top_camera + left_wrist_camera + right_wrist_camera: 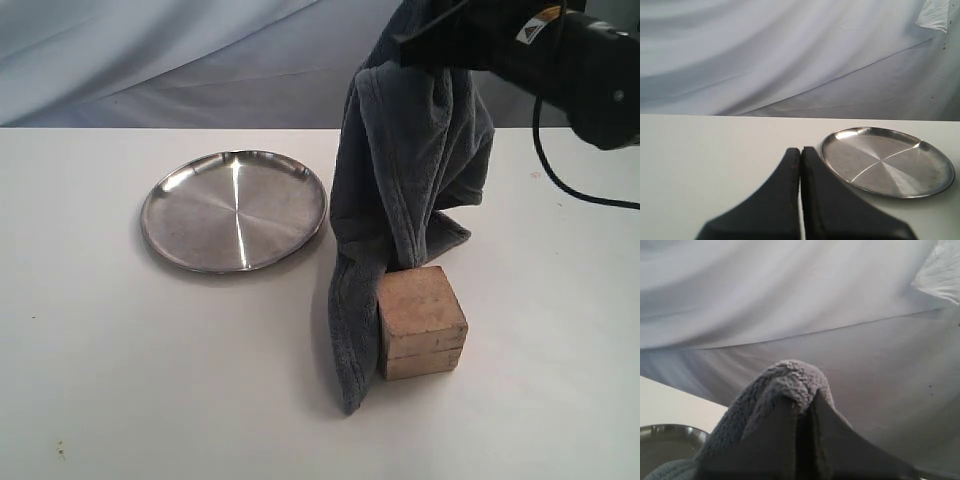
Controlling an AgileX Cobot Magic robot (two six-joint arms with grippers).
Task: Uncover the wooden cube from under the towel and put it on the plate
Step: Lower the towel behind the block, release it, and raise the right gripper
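Note:
The pale wooden cube [421,322] stands bare on the white table, right of centre. A grey fleece towel [400,190] hangs from my right gripper [420,45], lifted high at the top; its lower end still drapes down the cube's left side to the table. In the right wrist view the towel [785,380] bulges over the shut gripper [807,397]. The steel plate [234,209] lies empty to the left of the towel. My left gripper [800,150] is shut on nothing, held well above the table, short of the plate [887,161] and out to its left; it does not show in the exterior view.
The white table [120,380] runs wide in front and to the left. A pale cloth backdrop [150,60] hangs behind the table. My right arm's black cable [560,180] loops down at the far right.

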